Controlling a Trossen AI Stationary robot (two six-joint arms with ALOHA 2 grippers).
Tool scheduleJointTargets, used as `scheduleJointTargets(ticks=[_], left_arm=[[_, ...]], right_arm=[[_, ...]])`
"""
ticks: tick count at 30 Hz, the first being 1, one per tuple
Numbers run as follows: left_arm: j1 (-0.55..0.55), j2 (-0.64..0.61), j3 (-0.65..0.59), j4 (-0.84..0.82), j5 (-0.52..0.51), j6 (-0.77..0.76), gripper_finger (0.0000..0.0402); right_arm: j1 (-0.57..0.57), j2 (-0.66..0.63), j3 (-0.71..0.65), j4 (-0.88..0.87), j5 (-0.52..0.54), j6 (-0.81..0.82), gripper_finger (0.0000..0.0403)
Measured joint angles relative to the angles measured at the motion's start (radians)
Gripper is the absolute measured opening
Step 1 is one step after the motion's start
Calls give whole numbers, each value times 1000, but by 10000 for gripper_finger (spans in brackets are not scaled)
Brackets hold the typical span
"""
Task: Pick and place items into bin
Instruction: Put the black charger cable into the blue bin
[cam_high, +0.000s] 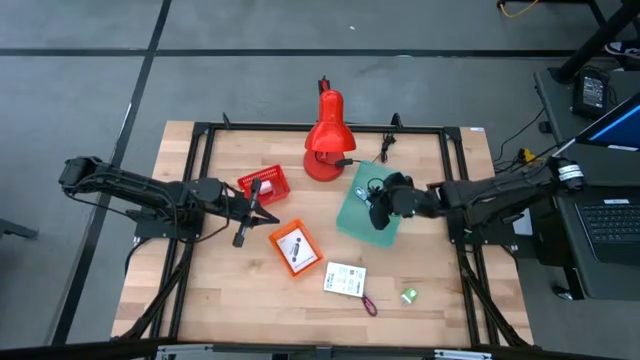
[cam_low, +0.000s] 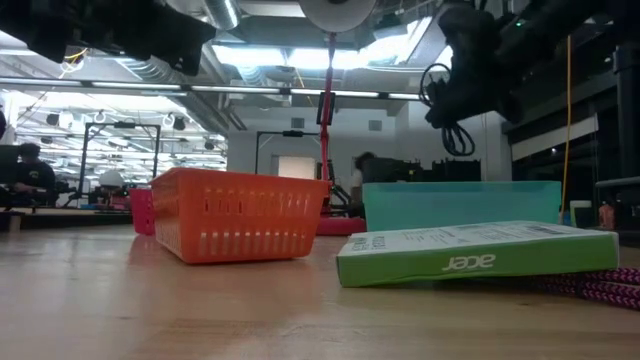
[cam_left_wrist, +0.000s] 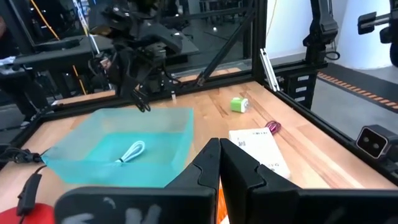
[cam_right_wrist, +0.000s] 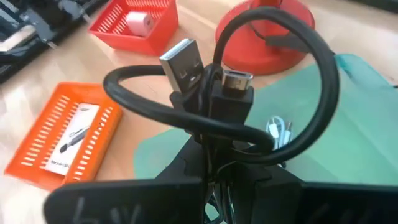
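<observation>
Right gripper (cam_high: 378, 212) holds one black coiled cable (cam_right_wrist: 236, 118) above one teal bin (cam_high: 366, 208); two baskets, one lamp (cam_high: 326, 140) nearby. Left gripper (cam_high: 243, 232) closed, empty.

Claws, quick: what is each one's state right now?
Left claw: shut, empty, beside the red basket.
Right claw: shut on the black cable, above the teal bin.

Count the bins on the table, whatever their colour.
3. A red bin sits by the left end effector, an orange bin lies mid-table, and a teal bin is under the right end effector, which holds a black cable. None seem hidden.
</observation>
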Motion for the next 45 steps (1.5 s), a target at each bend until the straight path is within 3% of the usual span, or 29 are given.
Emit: scheduleJointTargets(ticks=[12,24,45], left_arm=[[0,0,0,-13,0,-14,8],[0,0,0,-26,-1,-16,5],[0,0,0,-37,-2,-25,5]], right_arm=[[-205,7,75,-166,-250,-8,22],[-209,148,118,-234,-272,-15,22],[-217,270,118,-201,-262,-88,27]])
